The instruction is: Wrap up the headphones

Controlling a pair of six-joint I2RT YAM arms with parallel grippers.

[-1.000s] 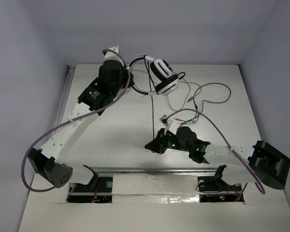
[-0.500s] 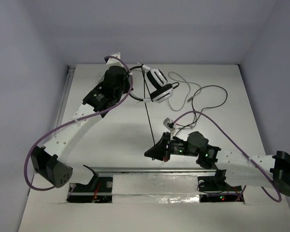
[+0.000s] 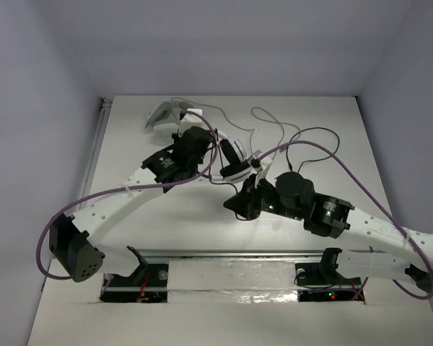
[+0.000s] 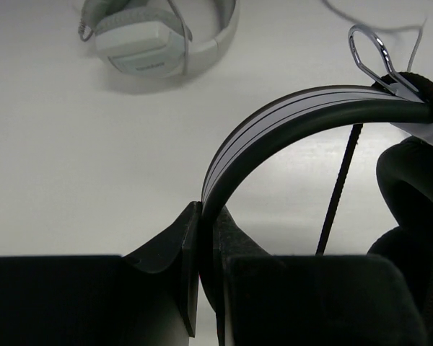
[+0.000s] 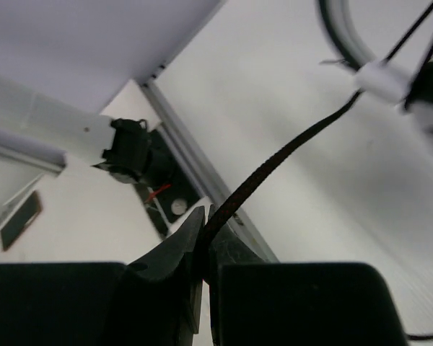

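Note:
The headphones [image 3: 234,160], with white earcups and a thin black headband [image 4: 303,108], hang in the middle of the table. My left gripper [image 3: 211,160] is shut on the headband, which runs up from between its jaws in the left wrist view [image 4: 208,209]. The black ear pads [image 4: 411,187] are at the right edge of that view. My right gripper [image 3: 232,206] sits just in front of the headphones and is shut on the thin black cable [image 5: 289,155] at its jaws [image 5: 204,214]. The rest of the cable [image 3: 314,140] loops on the table at the back right.
All-white headphones [image 3: 162,115] with a grey cable lie at the back left, and also show in the left wrist view [image 4: 151,43]. A metal rail [image 3: 231,254] runs along the near edge by the arm bases. Purple arm cables [image 3: 65,213] arc over both arms.
My left gripper has carried the headphones from the back of the table toward the middle. My right gripper has moved up with the cable, close to the headphones. The white headphones are uncovered.

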